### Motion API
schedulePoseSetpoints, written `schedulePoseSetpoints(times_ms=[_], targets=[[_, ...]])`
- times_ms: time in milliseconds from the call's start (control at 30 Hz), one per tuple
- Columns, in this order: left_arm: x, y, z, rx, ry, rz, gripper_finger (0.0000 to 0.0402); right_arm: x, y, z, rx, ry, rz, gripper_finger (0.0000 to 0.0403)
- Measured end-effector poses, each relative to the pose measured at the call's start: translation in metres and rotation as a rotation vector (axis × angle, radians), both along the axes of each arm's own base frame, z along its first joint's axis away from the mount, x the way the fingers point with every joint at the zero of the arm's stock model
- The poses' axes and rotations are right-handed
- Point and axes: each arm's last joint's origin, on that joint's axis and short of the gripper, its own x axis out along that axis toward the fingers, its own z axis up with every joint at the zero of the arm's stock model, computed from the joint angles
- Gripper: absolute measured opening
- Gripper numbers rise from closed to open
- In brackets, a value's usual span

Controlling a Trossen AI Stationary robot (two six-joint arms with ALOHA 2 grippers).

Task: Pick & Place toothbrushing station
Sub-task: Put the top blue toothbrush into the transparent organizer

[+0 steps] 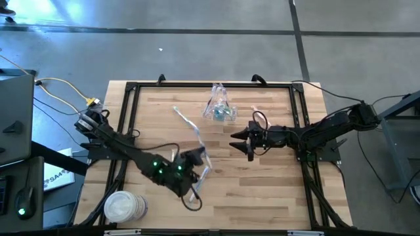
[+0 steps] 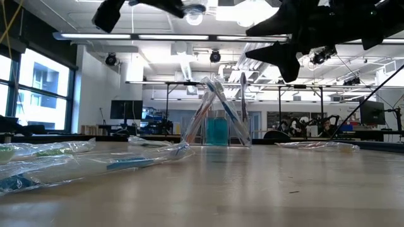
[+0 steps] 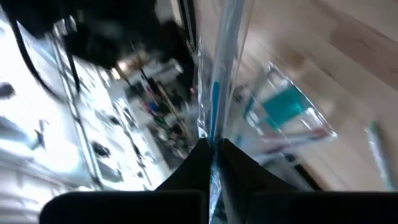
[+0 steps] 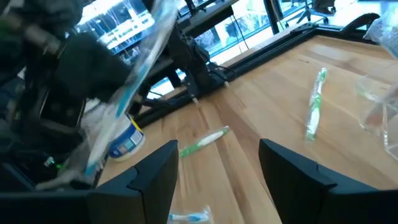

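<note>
A clear plastic cup [image 1: 220,110] stands at the table's far middle with several toothbrushes leaning in it; it also shows in the low view [image 2: 216,126]. My left gripper [image 1: 197,157] is near the table's middle, shut on a clear-wrapped blue toothbrush [image 3: 219,74], which also shows in the right wrist view [image 4: 127,93]. My right gripper [image 1: 237,141] hovers open and empty to the right of it, fingers pointing at the left gripper [image 4: 217,168]. A wrapped toothbrush [image 1: 186,120] lies flat on the table left of the cup. My left gripper pinches the wrapped toothbrush between its two fingers at a place along the handle [image 3: 211,144]. The toothbrush runs on past the fingertips toward the cup's side. It is lifted clear of the table and tilted [image 4: 143,56].
A white round tub [image 1: 125,206] stands at the near left corner. Green wrapped toothbrushes [image 4: 202,142] [image 4: 316,112] lie on the wood between the arms, more wrapped ones at the near left [image 2: 126,161]. A black frame [image 1: 131,88] borders the table.
</note>
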Motion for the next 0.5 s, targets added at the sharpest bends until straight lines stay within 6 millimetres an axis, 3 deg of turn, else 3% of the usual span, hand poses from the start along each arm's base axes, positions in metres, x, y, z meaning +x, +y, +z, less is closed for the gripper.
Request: schedulePoseSetpoints(times_ms=[200,500], targets=[[0.025,-0.019,-0.018,0.074,0.05,-0.142,0.001,0.001,0.0,0.005,0.011,-0.052,0.0,0.0215],[0.046,-0.023,-0.027,0.127,0.041,-0.247,0.0009,0.001,0.005,0.011,-0.083,-0.108,0.114,0.0215]])
